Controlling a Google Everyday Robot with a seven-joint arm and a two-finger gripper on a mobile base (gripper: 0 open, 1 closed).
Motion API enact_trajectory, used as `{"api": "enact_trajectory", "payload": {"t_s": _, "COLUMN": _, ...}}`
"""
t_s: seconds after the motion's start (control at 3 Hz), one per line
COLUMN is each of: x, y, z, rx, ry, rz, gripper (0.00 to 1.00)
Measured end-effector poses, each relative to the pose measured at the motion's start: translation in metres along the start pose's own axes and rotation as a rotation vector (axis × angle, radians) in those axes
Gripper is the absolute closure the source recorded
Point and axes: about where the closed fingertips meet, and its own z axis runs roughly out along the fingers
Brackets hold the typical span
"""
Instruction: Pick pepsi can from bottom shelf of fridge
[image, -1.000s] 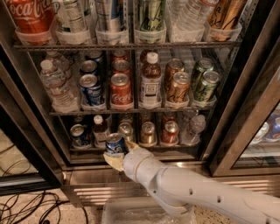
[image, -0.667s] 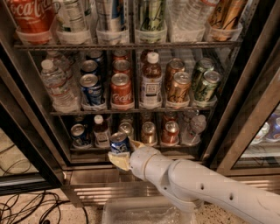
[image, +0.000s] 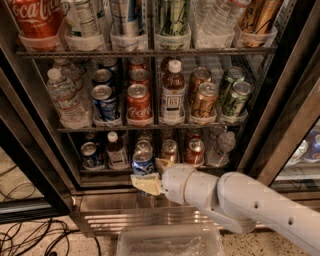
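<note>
The fridge stands open with stocked wire shelves. My gripper is at the front of the bottom shelf, its yellowish fingers closed around the pepsi can, a blue can with a silver top. The can sits in the grip at the shelf's front edge, left of centre. My white arm reaches in from the lower right. Another blue can stands at the shelf's left end.
Behind the held can are a small bottle, a silver-topped can, brown and red cans and a clear bottle. A clear plastic bin lies below the fridge base. Cables lie on the floor at left.
My gripper and the blue can in it have shifted to the right along the bottom shelf's front, and the arm has risen a little in view.
</note>
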Motion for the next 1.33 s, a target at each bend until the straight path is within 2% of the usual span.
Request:
{"api": "enact_trajectory", "payload": {"t_s": 0.33, "x": -0.007, "y": 0.009, "z": -0.010, "rx": -0.111, "ry": 0.006, "rz": -0.002, "gripper": 1.00}}
{"api": "enact_trajectory", "payload": {"t_s": 0.67, "x": -0.015, "y": 0.015, "z": -0.019, "rx": -0.205, "ry": 0.039, "rz": -0.014, "gripper": 1.00}}
{"api": "enact_trajectory", "payload": {"t_s": 1.0, "x": -0.017, "y": 0.023, "z": -0.025, "rx": -0.264, "ry": 0.072, "rz": -0.030, "gripper": 1.00}}
{"api": "enact_trajectory", "payload": {"t_s": 1.33, "x": -0.017, "y": 0.023, "z": -0.025, "rx": -0.264, "ry": 0.072, "rz": -0.030, "gripper": 1.00}}
